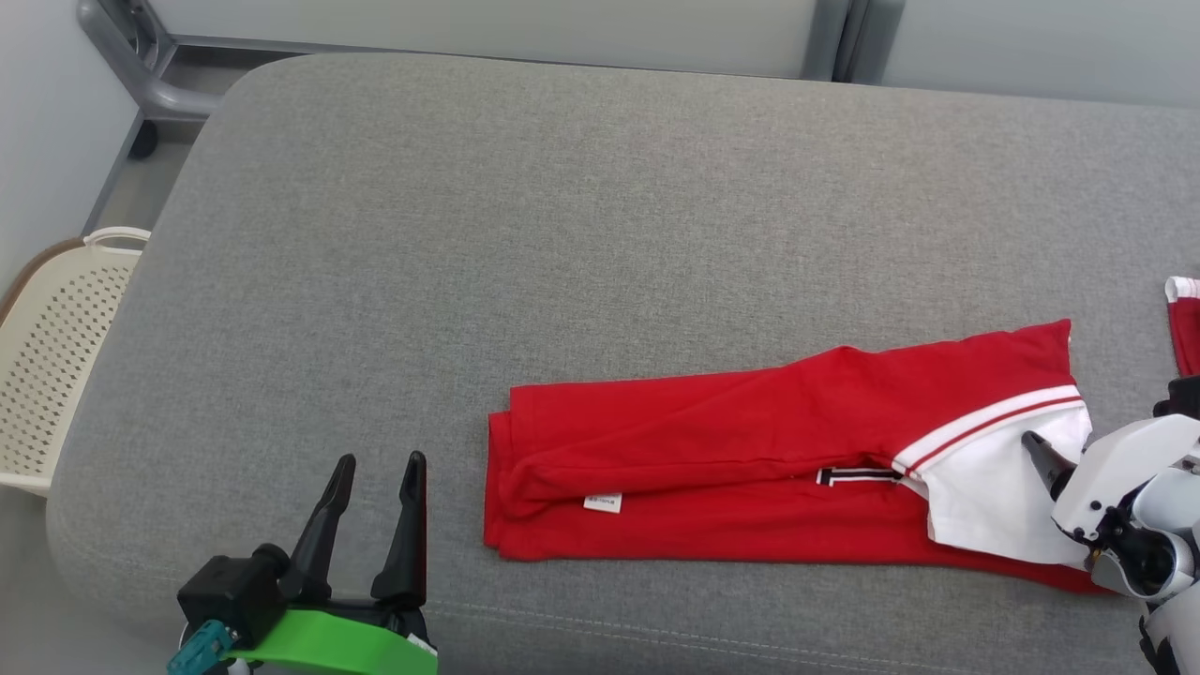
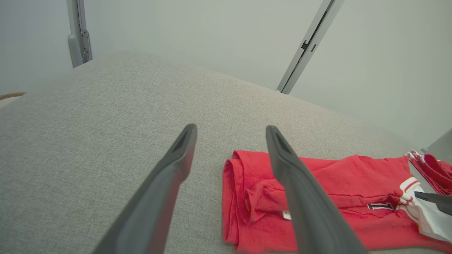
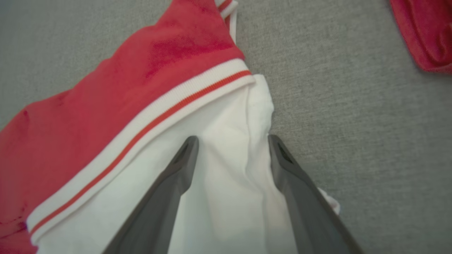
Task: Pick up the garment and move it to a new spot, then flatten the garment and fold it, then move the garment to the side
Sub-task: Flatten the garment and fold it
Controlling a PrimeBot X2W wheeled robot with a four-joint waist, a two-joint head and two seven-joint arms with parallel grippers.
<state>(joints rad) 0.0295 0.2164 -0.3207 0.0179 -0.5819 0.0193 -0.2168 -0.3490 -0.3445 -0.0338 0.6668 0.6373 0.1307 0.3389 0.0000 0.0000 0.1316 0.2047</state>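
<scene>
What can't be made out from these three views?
Head view: second red cloth, cut off by the right edge; kind unknown.
Head view: white label on the garment, too small to read.
Right wrist view: whether the right gripper touches the garment; depth unclear.

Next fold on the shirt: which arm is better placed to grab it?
Right, probably. The right gripper, open, is over the shirt at its white end; the left gripper, also open, is over bare cushion, apart from the shirt.
</scene>
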